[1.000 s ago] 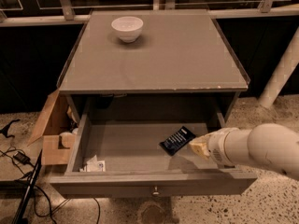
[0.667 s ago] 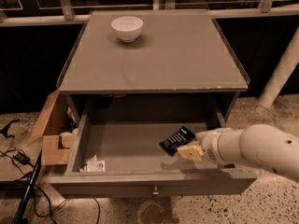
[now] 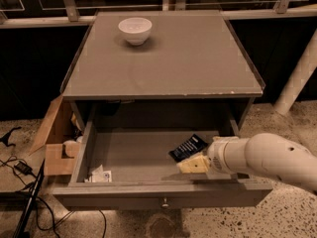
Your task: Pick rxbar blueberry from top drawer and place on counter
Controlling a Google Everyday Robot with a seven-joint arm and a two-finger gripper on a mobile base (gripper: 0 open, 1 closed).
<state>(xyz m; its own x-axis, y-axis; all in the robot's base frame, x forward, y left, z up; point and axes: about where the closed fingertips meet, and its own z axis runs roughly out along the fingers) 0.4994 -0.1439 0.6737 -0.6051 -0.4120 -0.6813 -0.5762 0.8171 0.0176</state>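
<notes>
The top drawer (image 3: 133,157) is pulled open below the counter (image 3: 168,58). The rxbar blueberry (image 3: 187,147), a dark flat bar with white text, lies on the drawer floor at the right. My gripper (image 3: 190,165) reaches in from the right on a white arm and sits just in front of the bar, low over the drawer floor, its yellowish fingers (image 3: 194,164) close to the bar's near edge. It holds nothing that I can see.
A white bowl (image 3: 135,30) stands at the back left of the counter. A white paper scrap (image 3: 100,174) lies in the drawer's front left corner. A tan cardboard box (image 3: 57,140) stands left of the cabinet, with cables (image 3: 20,182) on the floor.
My gripper has moved left along the drawer's front part, nearer to the bar. The bar has not moved.
</notes>
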